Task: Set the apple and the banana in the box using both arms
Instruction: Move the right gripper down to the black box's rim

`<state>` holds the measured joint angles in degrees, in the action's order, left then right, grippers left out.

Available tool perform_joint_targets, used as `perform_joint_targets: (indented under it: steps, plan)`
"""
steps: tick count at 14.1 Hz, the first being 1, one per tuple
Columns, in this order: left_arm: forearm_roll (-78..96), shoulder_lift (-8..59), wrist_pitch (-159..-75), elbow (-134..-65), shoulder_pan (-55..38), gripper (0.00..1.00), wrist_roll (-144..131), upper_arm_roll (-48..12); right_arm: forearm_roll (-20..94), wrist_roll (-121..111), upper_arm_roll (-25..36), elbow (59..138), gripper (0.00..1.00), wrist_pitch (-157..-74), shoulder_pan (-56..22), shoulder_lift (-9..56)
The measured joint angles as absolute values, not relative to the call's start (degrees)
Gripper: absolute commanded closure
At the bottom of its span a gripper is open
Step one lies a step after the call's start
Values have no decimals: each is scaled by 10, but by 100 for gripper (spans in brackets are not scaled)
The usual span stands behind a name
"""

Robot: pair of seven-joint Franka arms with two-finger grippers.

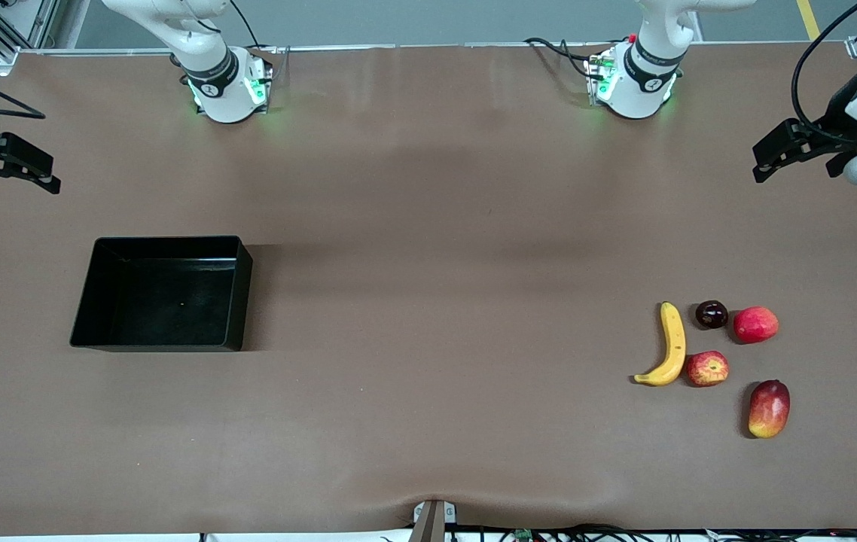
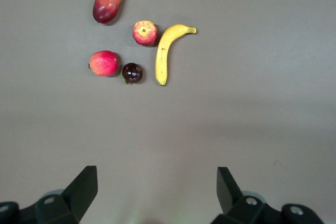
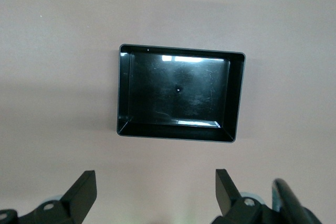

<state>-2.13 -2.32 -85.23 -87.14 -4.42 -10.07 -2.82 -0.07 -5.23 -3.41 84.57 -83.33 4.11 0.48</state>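
Observation:
The red apple [image 1: 707, 368] streaked with yellow lies beside the curved yellow banana [image 1: 669, 346] toward the left arm's end of the table. Both show in the left wrist view, the apple [image 2: 145, 32] and the banana [image 2: 168, 50]. The black box [image 1: 108, 301] stands empty toward the right arm's end; it also shows in the right wrist view [image 3: 124, 93]. My left gripper [image 1: 767, 162] is open and empty, high over the table's edge at the left arm's end. My right gripper [image 1: 41, 177] is open and empty, high over the table's edge at the right arm's end.
A plain pinkish-red round fruit [image 1: 755, 324], a dark purple round fruit [image 1: 711, 314] and a red-yellow mango [image 1: 768, 408] lie close around the apple and banana. The brown table stretches wide between the box and the fruits.

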Motion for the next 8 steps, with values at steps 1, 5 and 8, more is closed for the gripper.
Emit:
perform_joint_targets:
  steps: [1, 5, 8]
  plan:
    - [-21, -23, -852, -871, -44, 0, -101, -28, -1, -52, -34, 846, 0, -833, 41, 5]
    - [-21, -23, -852, -871, -44, 0, -101, -28, -1, -52, -34, 846, 0, -833, 41, 5]
    - [-21, -23, -852, -871, -43, 0, -101, -27, -1, -52, -30, 846, 0, -833, 45, 7]
